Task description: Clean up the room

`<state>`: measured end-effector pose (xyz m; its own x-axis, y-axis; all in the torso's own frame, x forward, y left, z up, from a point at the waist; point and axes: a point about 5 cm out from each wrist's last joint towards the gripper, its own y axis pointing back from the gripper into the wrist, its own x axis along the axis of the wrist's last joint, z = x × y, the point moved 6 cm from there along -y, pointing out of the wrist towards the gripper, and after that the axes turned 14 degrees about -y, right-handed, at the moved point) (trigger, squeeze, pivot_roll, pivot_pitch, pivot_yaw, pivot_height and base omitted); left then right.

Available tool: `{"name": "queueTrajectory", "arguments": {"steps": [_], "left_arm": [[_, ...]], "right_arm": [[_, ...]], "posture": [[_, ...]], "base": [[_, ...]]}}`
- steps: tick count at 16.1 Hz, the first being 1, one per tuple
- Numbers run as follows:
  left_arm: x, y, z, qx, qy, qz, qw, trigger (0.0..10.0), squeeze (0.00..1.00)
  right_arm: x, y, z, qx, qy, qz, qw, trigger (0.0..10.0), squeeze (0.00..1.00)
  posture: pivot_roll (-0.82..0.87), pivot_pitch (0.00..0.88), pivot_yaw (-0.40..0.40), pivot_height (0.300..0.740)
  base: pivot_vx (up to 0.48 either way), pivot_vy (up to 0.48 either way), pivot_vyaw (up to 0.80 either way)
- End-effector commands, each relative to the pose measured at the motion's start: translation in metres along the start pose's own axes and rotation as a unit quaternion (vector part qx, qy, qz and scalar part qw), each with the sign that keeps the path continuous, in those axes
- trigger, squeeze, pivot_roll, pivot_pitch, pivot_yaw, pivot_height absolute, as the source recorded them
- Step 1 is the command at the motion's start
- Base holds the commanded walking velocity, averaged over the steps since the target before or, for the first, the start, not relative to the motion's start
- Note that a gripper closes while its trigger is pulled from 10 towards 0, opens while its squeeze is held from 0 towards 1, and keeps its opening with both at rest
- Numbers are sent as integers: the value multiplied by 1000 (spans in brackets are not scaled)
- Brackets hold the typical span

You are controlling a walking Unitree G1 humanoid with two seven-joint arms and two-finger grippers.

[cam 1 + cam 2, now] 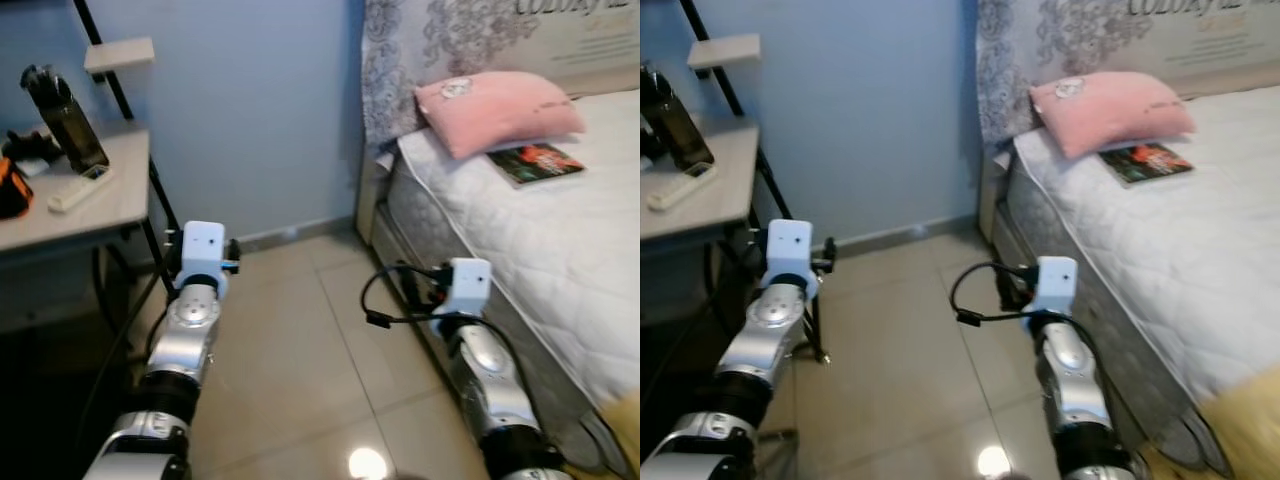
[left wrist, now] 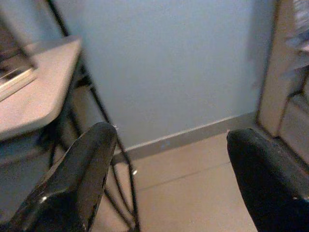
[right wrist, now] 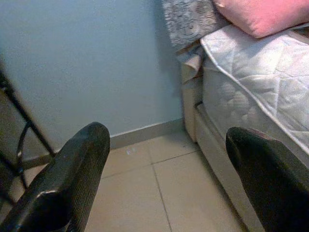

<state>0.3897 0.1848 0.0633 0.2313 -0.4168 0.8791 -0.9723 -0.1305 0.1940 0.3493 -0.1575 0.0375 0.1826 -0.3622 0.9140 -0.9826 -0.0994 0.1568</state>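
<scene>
Hovering over tile floor (image 1: 300, 340): left gripper (image 2: 169, 179), right gripper (image 3: 166, 179), both spread wide, empty. Dark bottle (image 1: 65, 118) on desk (image 1: 95, 205) beyond left gripper; book (image 1: 533, 162) on bed (image 1: 560, 240) beyond right.

Two silver arms reach forward from the bottom of the frame. The left gripper (image 2: 169, 179) sits at lower left, its two black fingers (image 2: 77, 179) spread wide apart. The right gripper (image 3: 169, 179), at lower right, is spread wide too.
</scene>
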Motion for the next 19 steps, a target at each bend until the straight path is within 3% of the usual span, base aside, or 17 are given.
{"name": "queueTrajectory", "arguments": {"steps": [1, 8, 10, 19], "left_arm": [[12, -5, 2, -11, 5, 15, 1000, 10000, 0], [40, -14, 4, -53, -33, 82, 995, 10000, 0], [39, -18, -4, -48, -16, 71, 996, 10000, 0], [43, -24, -7, -58, -20, 80, 995, 10000, 0]], "right_arm": [[3, 3, 8, -14, -2, 7, 1000, 10000, 0], [7, 0, 11, -25, 4, 16, 1000, 10000, 0], [7, 0, 10, -23, 8, 17, 1000, 10000, 0], [7, 1, 9, -19, 9, 24, 1000, 10000, 0]], "posture": [[16, 0, 55, 740], [11, 0, 60, 740], [11, 0, 61, 740], [11, 0, 70, 740]], "base": [[480, 0, 0], [480, 0, 0], [480, 0, 0], [480, 0, 87]]}}
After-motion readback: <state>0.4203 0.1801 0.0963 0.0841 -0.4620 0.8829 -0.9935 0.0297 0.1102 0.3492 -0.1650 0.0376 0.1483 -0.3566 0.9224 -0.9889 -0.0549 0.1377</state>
